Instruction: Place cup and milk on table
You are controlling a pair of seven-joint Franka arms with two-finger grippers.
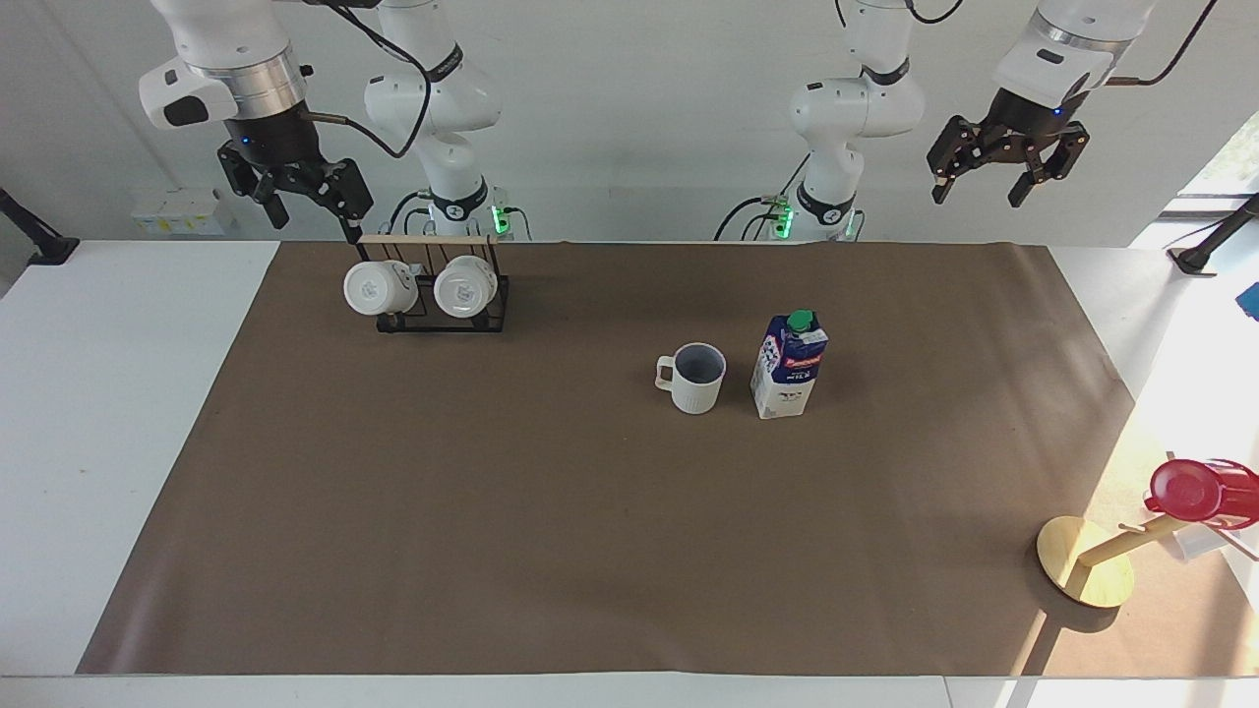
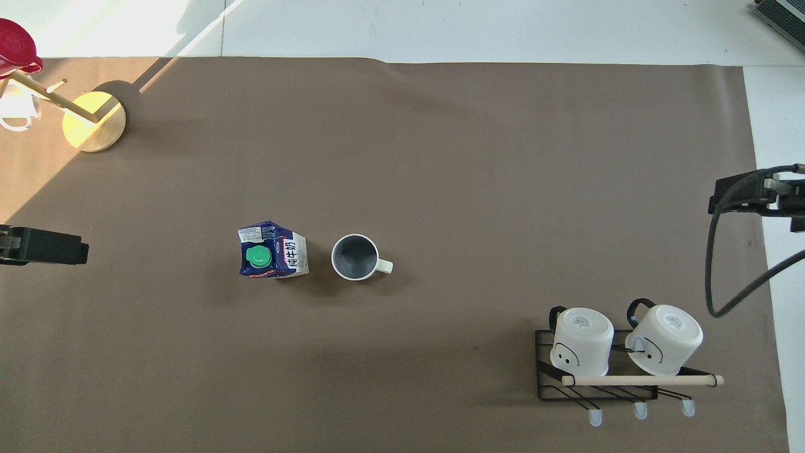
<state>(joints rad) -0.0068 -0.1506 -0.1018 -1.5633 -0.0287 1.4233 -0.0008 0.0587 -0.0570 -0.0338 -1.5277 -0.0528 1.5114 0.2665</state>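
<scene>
The off-white ribbed cup (image 1: 696, 379) stands upright on the table's brown mat (image 1: 492, 511), handle toward the right arm's end. The blue and white milk carton (image 1: 789, 366) stands upright beside it, toward the left arm's end, a small gap between them. Both also show in the overhead view: cup (image 2: 355, 257), milk (image 2: 272, 250), mat (image 2: 440, 157). My left gripper (image 1: 979, 192) hangs open and empty, high over the mat's edge at its own end; only its tip (image 2: 44, 246) shows from above. My right gripper (image 1: 313, 216) waits open and empty, high by the mug rack.
A black wire rack (image 1: 433, 315) with a wooden rail holds two white mugs on their sides near the right arm's base; it also shows in the overhead view (image 2: 597, 390). A tilted wooden stand (image 1: 1087, 560) with a red cup (image 1: 1195, 490) sits at the left arm's end.
</scene>
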